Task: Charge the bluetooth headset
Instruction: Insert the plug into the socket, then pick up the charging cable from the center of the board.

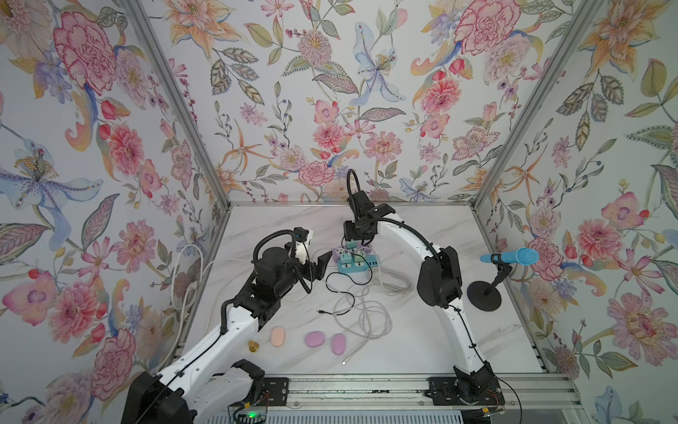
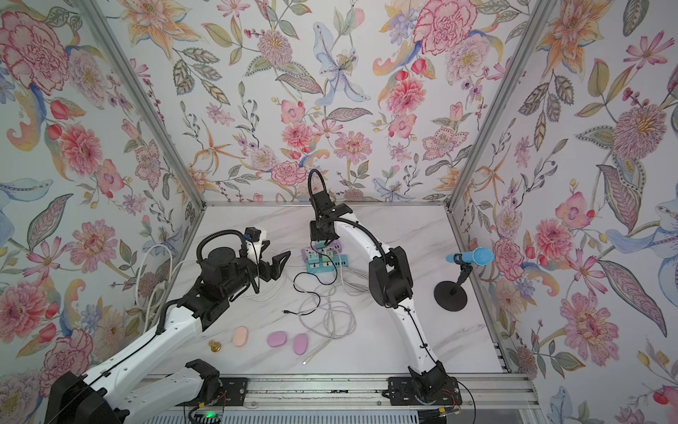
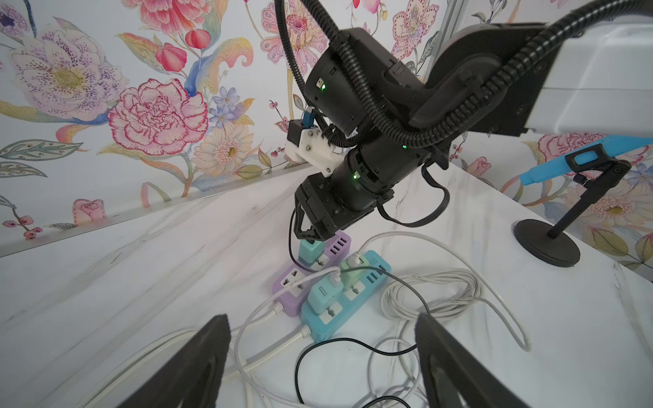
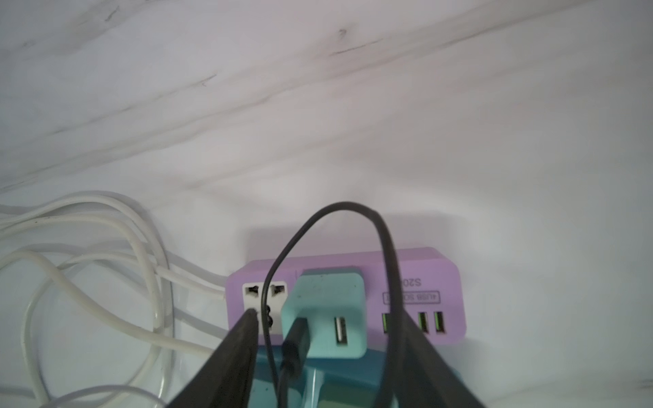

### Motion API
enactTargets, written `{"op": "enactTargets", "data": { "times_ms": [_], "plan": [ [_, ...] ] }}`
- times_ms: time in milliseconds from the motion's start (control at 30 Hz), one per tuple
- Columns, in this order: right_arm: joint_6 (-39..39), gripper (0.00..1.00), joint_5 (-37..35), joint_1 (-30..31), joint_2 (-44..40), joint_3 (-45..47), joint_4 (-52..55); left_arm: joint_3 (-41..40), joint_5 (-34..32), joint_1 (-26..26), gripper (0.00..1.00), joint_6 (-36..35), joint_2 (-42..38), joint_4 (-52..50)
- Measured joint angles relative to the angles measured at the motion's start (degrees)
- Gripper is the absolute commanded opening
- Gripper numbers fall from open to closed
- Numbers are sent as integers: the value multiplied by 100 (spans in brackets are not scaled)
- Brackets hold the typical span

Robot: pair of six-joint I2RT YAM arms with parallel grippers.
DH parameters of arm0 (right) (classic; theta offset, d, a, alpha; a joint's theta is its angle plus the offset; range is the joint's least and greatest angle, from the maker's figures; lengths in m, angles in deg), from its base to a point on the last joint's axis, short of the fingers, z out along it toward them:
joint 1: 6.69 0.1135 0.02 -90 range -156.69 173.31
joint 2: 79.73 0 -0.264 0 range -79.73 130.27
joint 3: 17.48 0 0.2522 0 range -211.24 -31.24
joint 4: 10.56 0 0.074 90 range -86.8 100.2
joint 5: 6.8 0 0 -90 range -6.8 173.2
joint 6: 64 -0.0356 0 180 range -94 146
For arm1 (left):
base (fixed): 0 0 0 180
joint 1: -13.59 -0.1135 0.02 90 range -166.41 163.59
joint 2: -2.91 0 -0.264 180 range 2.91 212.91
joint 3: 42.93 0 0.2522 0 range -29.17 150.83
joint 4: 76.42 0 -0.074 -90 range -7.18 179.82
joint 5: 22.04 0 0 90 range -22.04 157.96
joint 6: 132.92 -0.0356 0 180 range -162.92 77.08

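Three small oval cases lie near the table's front: one peach [image 1: 278, 336] and two purple [image 1: 314, 339]. Which is the bluetooth headset I cannot tell. A teal adapter [image 4: 328, 300] sits plugged into the purple power strip [image 4: 424, 272], with a black USB plug [image 4: 298, 333] in its port. My right gripper [image 4: 328, 318] [image 1: 353, 243] hangs open over the adapter, a finger on each side and clear of it. The black cable's free end [image 1: 321, 312] lies mid-table. My left gripper [image 3: 321, 318] [image 1: 315, 271] hovers open and empty, left of the strips.
A teal power strip [image 3: 328, 321] with more adapters lies against the purple one. Coiled white cables [image 1: 367, 315] spread in front of the strips. A blue microphone [image 1: 513, 256] stands on a black stand [image 1: 484, 295] at the right wall. A small brass piece [image 1: 253, 345] lies front left.
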Motion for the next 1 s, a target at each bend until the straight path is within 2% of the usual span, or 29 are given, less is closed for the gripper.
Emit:
{"op": "enactTargets", "data": {
  "times_ms": [267, 367, 433, 500, 533, 567, 767, 1000],
  "plan": [
    [11, 58, 289, 9, -713, 2, 4, 50, 2, -13, 85, 72, 442, 186],
    [61, 52, 542, -42, -979, 138, 0, 313, 44, -140, 84, 177, 887, 264],
    [138, 40, 745, -127, -1178, 319, -37, 573, 109, -291, 84, 284, 1239, 393],
    [208, 19, 938, -236, -1370, 557, -83, 817, 155, -407, 83, 367, 1532, 511],
    [236, 5, 1025, -297, -1451, 671, -101, 944, 170, -457, 83, 404, 1665, 553],
    [262, 0, 1080, -334, -1508, 763, -131, 1058, 175, -492, 83, 420, 1779, 564],
    [260, 0, 1390, -599, -1746, 1408, -389, 1679, 302, -619, 82, 560, 2326, 595],
    [201, 0, 1856, -782, -1460, 1510, -874, 1902, 468, -686, 81, 654, 2632, 592]
  ]
}}
